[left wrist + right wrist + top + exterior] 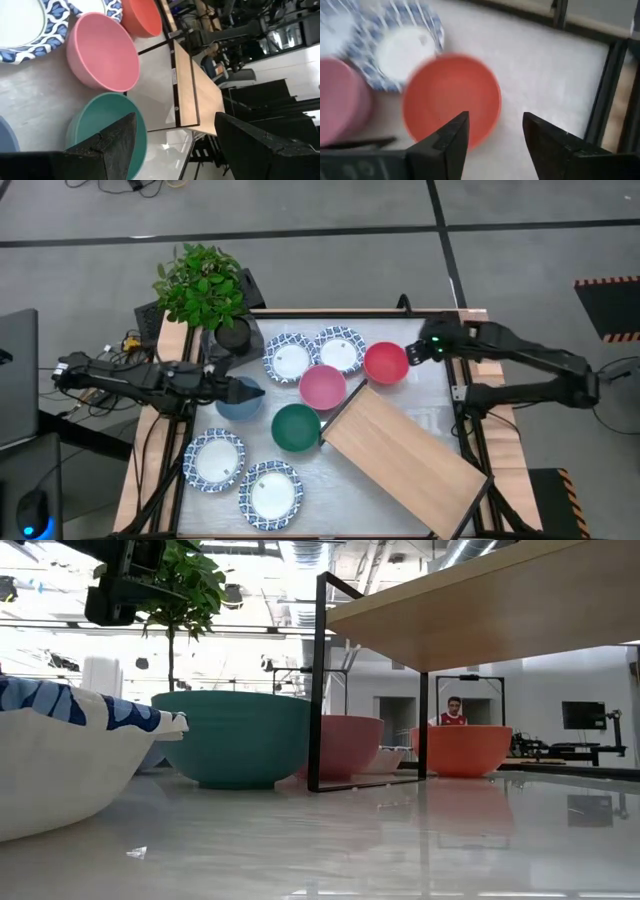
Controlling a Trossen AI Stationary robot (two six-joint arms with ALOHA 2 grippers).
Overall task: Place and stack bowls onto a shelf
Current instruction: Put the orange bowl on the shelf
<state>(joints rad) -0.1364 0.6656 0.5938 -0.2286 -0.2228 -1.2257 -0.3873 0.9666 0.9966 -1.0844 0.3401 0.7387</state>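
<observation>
— Red bowl (386, 363) first: where does it sit?

— On the white tabletop (420, 405), at the back right of the bowl cluster, just beside the pink bowl (322, 386). The right gripper (422, 348) hangs just beside it, toward the table's right edge, its fingers spread apart and nothing between them. The right wrist view shows the red bowl below and ahead of those parted fingers (445, 140).

— And the left gripper?

— The left gripper (232, 388) is over the slate blue bowl (240, 400) near the table's left side. Its fingers (115, 142) stand partly apart, well clear of the bowl's rim. Its wrist view looks past them at the dark green bowl (107, 127), the pink one and the shelf.

— Where is the shelf?

— The shelf (405, 458) lies at a slant across the right front of the table, its near corner close to the dark green bowl (296, 427). No bowl rests on it. In the low view its light-wood board (490, 610) sits raised on a dark frame.

— The white bowls?

— Two white bowls with blue rims (290, 360) sit side by side at the back, behind the pink one. Two more (215, 459) lie at the front left, just beside each other. A potted plant (203, 285) stands at the back left corner.
</observation>
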